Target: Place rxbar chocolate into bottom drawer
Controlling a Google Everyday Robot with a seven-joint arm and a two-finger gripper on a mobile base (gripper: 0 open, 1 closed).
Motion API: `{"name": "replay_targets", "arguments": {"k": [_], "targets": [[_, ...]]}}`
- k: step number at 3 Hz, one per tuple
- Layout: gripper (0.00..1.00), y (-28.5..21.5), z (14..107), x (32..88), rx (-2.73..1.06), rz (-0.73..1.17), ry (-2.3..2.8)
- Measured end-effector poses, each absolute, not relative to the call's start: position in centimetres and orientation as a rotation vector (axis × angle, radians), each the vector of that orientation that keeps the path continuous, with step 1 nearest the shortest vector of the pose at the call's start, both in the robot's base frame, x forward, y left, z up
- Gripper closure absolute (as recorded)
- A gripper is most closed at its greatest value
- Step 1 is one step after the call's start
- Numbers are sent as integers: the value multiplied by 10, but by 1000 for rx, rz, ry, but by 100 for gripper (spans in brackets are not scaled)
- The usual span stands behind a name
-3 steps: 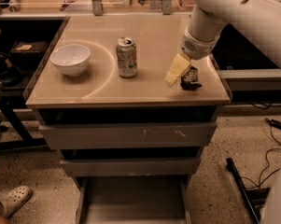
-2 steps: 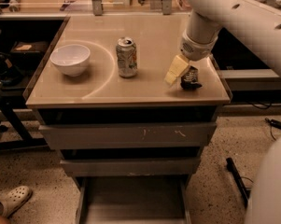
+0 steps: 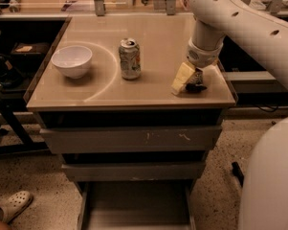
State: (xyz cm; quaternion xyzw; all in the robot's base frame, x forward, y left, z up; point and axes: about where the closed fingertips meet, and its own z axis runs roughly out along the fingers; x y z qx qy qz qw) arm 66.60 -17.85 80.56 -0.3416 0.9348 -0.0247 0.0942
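The rxbar chocolate is a small dark bar near the right front corner of the tan counter top. My gripper hangs from the white arm and is down at the bar, its yellowish tip touching the bar's left side. Most of the bar is in view beside the gripper. The bottom drawer is pulled open below the cabinet front, with a plain grey floor and nothing in it.
A silver soda can stands mid-counter and a white bowl at the left. Two shut grey drawers sit above the open one. A sandal lies on the floor at the lower left. The arm's white body fills the right side.
The gripper stays at the bar on the counter's right front. The arm's white body has come further into view at the lower right.
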Motion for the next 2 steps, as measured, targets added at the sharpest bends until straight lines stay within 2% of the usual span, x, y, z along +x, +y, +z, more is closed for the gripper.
{"name": "replay_targets", "arguments": {"k": [1,2], "targets": [[18,-179,805,666,-1013,-73,2774],[41,-179,805,666,-1013,-73,2774]]}}
